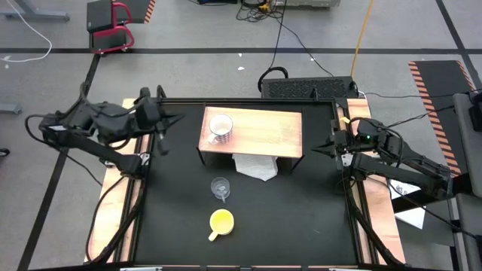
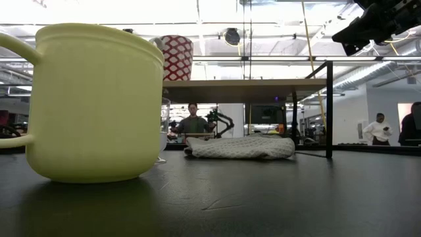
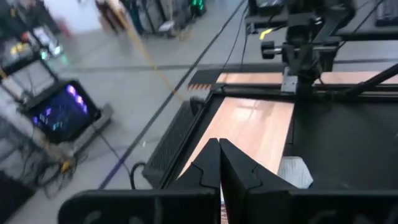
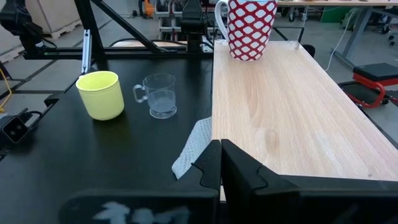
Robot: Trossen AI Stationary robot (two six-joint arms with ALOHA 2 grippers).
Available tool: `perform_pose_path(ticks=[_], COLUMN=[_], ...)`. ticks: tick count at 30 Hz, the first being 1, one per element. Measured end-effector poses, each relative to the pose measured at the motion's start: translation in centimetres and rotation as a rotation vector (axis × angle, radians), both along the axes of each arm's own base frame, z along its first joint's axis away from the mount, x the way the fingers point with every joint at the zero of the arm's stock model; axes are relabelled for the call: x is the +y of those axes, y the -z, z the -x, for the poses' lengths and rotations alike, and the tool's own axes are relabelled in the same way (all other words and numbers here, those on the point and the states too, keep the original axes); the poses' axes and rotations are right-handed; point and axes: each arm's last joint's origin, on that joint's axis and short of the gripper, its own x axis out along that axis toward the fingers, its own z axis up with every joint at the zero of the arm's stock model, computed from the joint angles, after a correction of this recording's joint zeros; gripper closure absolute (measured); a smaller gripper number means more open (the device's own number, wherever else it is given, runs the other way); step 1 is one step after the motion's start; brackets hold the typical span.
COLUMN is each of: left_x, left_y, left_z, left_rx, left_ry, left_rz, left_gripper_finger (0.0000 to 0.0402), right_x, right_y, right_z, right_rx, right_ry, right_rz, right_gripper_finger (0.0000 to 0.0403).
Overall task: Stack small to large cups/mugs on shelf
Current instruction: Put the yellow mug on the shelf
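Note:
A white mug with a red pattern [image 1: 220,129] [image 4: 249,28] stands upright on the left end of the shelf [image 1: 263,135] [image 4: 280,112]. The clear glass cup [image 1: 220,187] [image 4: 158,94] and the yellow mug [image 1: 221,221] [image 4: 101,93] stand upright on the black table in front of the shelf. My left gripper [image 1: 173,120] [image 3: 219,162] hovers shut and empty beyond the shelf's left end. My right gripper [image 1: 320,148] [image 4: 219,158] is shut and empty, level with the shelf's right end.
A white cloth [image 1: 254,167] [image 2: 240,147] lies on the table under the shelf, sticking out at its front. Light wooden strips [image 1: 376,226] run along the table's left and right sides. People show in the room behind the table in the low view.

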Motion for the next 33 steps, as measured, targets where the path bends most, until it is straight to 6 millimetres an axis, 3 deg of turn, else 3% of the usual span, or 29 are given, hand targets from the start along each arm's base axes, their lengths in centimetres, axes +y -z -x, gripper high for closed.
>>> perform_pose_path(ticks=[9,15,30,33], left_x=[0.4,-0.1,0.2,0.4], left_y=[4.3,7.3,14.2,15.2], left_z=[2.7,3.6,5.3,6.0], left_rx=[-0.143,-0.226,-0.266,-0.332], left_ry=[0.026,0.173,0.228,0.226], left_rz=[-0.002,-0.023,-0.031,0.053], left_gripper_finger=[0.0401,0.0401,0.0402,0.0402], right_x=[0.0,0.0,0.0,0.0], right_y=[0.0,0.0,0.0,0.0], right_z=[0.0,0.0,0.0,0.0], right_rx=[0.000,0.000,0.000,0.000], right_ry=[0.000,0.000,0.000,0.000], right_rz=[0.000,0.000,0.000,0.000], right_gripper_finger=[0.0403,0.0403,0.0403,0.0403])
